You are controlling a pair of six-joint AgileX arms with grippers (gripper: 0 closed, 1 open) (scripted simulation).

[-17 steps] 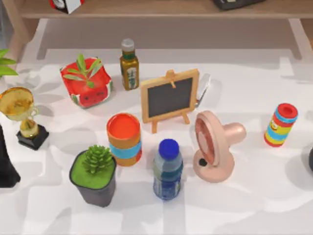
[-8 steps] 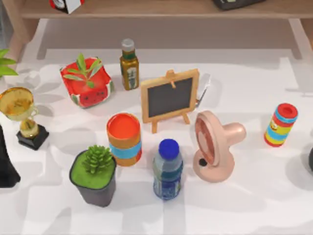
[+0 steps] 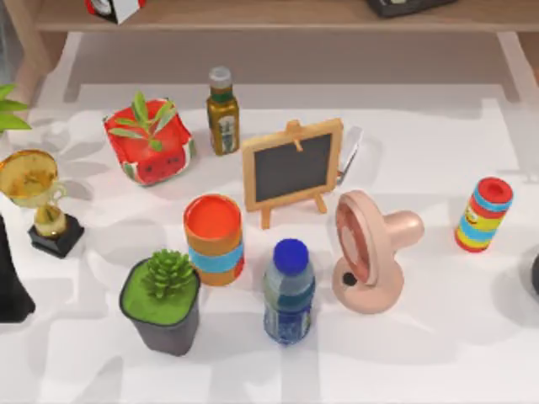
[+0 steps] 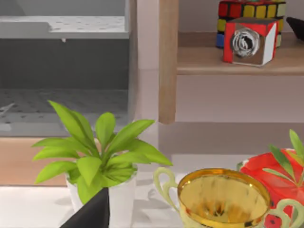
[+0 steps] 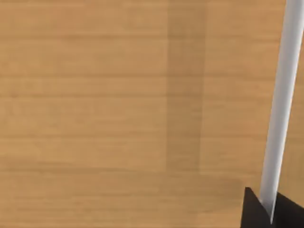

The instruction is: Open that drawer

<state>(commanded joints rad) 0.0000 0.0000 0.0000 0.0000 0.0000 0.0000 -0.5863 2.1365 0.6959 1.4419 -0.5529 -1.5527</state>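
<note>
Drawer front (image 5: 118, 109): light wood grain panel; white bar handle (image 5: 281, 104) running along it.

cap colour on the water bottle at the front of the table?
Blue. The clear plastic water bottle has a round blue cap, seen best in the top view.

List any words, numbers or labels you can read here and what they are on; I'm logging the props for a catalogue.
No text can be read.
Olive bottle: its label is too blurred.
Blue bottle: label print too blurred.
Striped can: pattern, no legible words.
Chalkboard: blank.
Red box: a swirl graphic, no words.
</note>
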